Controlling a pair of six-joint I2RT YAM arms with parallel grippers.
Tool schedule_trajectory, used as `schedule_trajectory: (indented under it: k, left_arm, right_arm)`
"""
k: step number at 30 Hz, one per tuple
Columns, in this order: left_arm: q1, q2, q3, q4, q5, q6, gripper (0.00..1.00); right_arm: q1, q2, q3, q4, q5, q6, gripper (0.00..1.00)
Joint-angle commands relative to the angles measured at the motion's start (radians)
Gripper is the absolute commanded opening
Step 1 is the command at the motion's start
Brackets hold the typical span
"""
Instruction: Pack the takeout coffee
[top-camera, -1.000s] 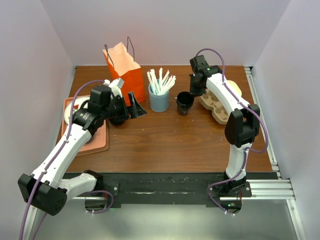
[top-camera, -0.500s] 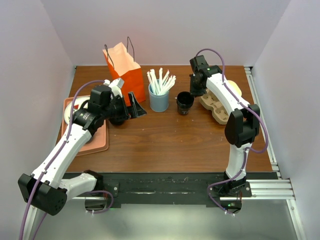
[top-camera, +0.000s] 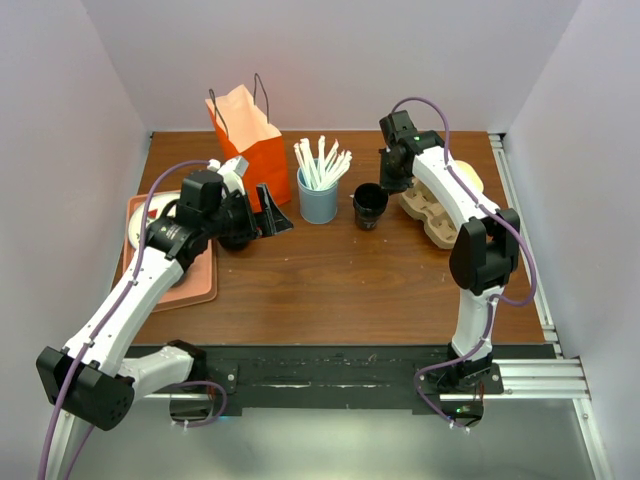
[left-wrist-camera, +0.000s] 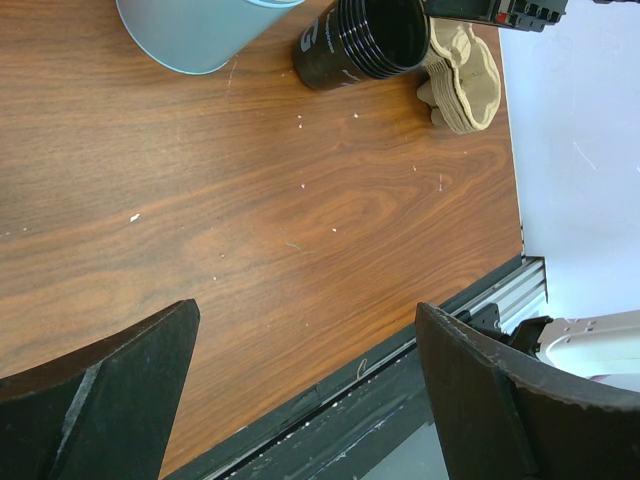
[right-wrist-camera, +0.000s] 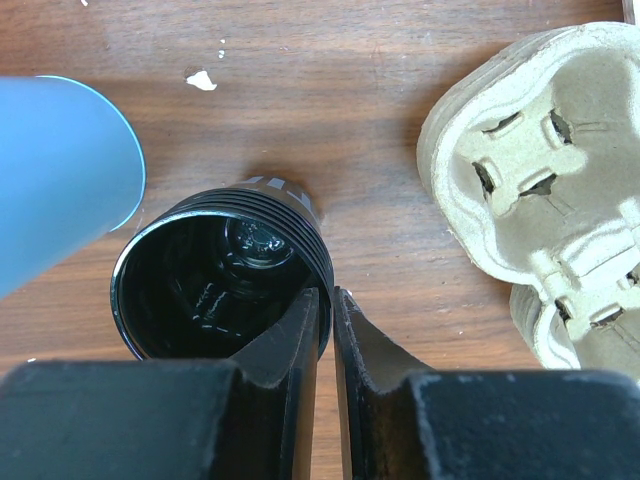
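Pinching the rim of the black cup (right-wrist-camera: 200, 290), the right fingers (right-wrist-camera: 290, 350) sit beside the blue holder (right-wrist-camera: 50, 170); the left fingers (left-wrist-camera: 110, 400) gape wide, empty, above the table (left-wrist-camera: 300, 220).

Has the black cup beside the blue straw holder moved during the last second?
No. In the top view the black cup keeps its place between the blue straw holder and the cardboard cup carrier, same gap to each.

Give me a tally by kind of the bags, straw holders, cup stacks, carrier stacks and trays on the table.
orange paper bag: 1
blue straw holder: 1
stack of black cups: 1
stack of cardboard cup carriers: 1
tray: 1
Total: 5
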Motion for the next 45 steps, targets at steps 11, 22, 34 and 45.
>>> schedule_trajectory:
  k: [11,22,34,45]
  left_arm:
    - [-0.003,-0.006,0.009,0.032,0.016,0.018,0.94]
    - [-0.003,-0.003,0.007,0.032,0.016,0.018,0.94]
    - [-0.003,0.000,0.009,0.031,0.016,0.018,0.94]
    - [-0.003,0.006,0.010,0.038,0.022,0.015,0.94]
  right_arm:
    - [-0.003,0.007,-0.001,-0.003,0.012,-0.002,0.15]
    - [-0.003,0.010,-0.003,0.001,0.006,-0.003,0.14]
    - [-0.003,0.010,-0.004,0.003,0.006,-0.002,0.11]
    - [-0.003,-0.017,0.017,0.003,0.032,-0.012,0.00]
